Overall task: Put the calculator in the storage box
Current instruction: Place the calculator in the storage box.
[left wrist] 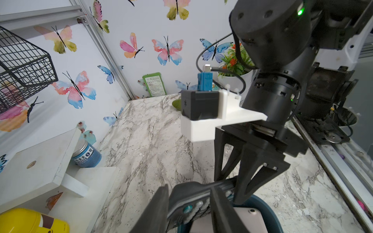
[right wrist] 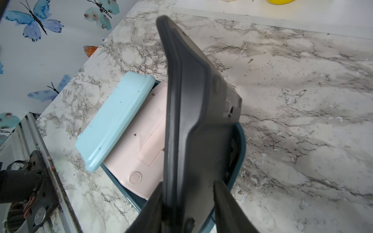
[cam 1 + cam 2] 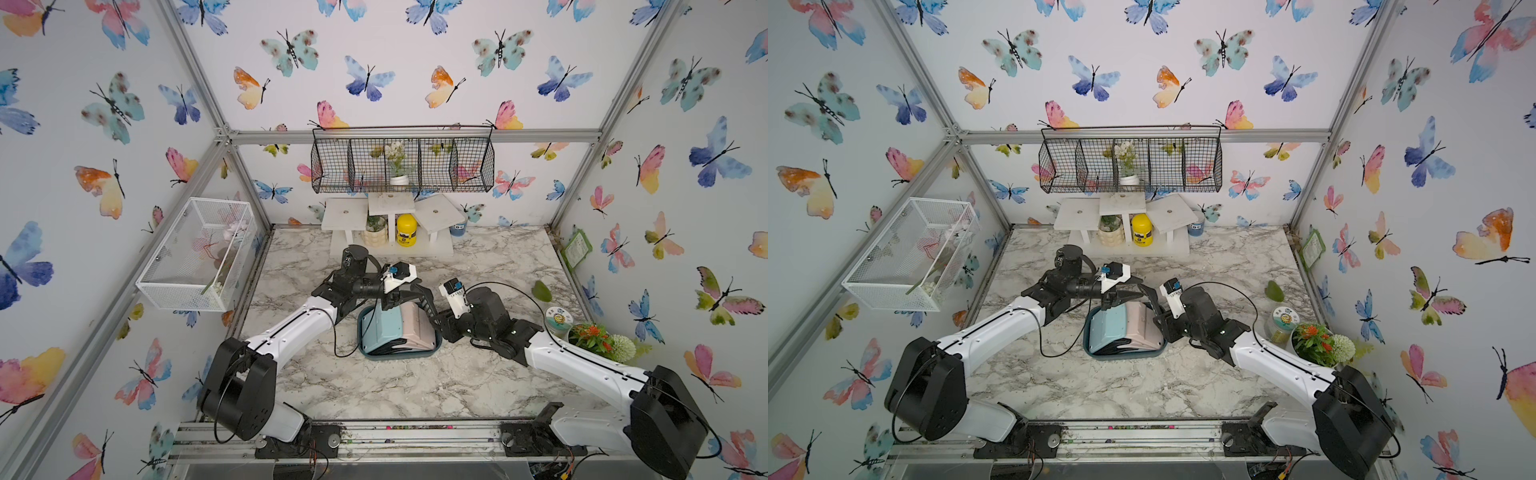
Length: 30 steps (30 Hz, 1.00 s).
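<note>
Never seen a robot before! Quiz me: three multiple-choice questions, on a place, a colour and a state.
1. The storage box sits: A on the wall; B on the marble table; C on a chair.
2. Calculators lying in it: A red, green; B light blue, pink; C both yellow.
3. The dark calculator is: A flat on the table; B in a drawer; C over the box, between gripper fingers.
B: it stands on the marble. B: the light blue calculator overlaps the pink calculator there. C: it sits between the fingers of the right gripper.

dark calculator (image 2: 191,111) tilted, held by right gripper over teal storage box (image 2: 241,145).
</note>
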Tool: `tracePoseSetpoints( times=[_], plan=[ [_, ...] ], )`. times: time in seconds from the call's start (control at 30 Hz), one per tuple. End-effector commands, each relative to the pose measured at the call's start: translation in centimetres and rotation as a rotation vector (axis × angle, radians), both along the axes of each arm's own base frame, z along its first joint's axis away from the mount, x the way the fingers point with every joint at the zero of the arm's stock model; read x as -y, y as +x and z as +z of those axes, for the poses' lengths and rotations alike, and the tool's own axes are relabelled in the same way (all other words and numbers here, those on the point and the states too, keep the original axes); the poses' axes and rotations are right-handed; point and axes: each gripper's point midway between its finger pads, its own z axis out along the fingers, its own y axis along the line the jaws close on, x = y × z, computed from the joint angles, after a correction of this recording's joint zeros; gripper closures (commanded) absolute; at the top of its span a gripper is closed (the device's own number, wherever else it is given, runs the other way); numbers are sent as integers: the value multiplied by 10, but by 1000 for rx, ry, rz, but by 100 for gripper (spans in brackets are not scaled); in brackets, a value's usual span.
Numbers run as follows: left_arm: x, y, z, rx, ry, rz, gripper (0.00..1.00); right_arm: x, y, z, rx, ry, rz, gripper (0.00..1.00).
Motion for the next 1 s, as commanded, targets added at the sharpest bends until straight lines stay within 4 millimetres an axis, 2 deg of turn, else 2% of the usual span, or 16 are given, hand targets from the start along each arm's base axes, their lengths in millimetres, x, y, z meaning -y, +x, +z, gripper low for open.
tracePoseSetpoints(
  times=[0.0,0.1,0.13,0.17,0.3,0.43,0.6,0.77,0.83,0.9,0.97],
  plan=[
    [-3,-3,16,-59,-65,-15,59,5,-4,-18,-4,-61,-17,60],
    [-5,10,28,-176,-103,17,51,5,-7,-20,-6,-64,-16,61],
    [-4,16,32,-225,-108,37,42,4,-9,-21,-7,-63,-12,61],
    [-3,22,32,-274,-105,59,0,4,-10,-22,-10,-64,-9,61],
    [-2,44,28,-478,-108,188,1,2,-17,-24,-20,-56,1,61],
    [-6,56,21,-628,-86,256,1,1,-24,-22,-31,-27,11,61],
    [-29,76,16,-720,-141,509,1,1,-32,-32,-59,-27,20,61],
    [-44,80,-3,-836,-95,647,1,3,-40,-44,-79,-38,17,62],
    [-54,83,-10,-952,-106,696,1,5,-44,-46,-82,-38,14,62],
    [-53,75,-8,-1026,-130,608,1,7,-47,-47,-84,-34,11,62],
    [-58,74,-10,-1035,-147,630,1,10,-51,-50,-88,-33,9,62]
  ],
)
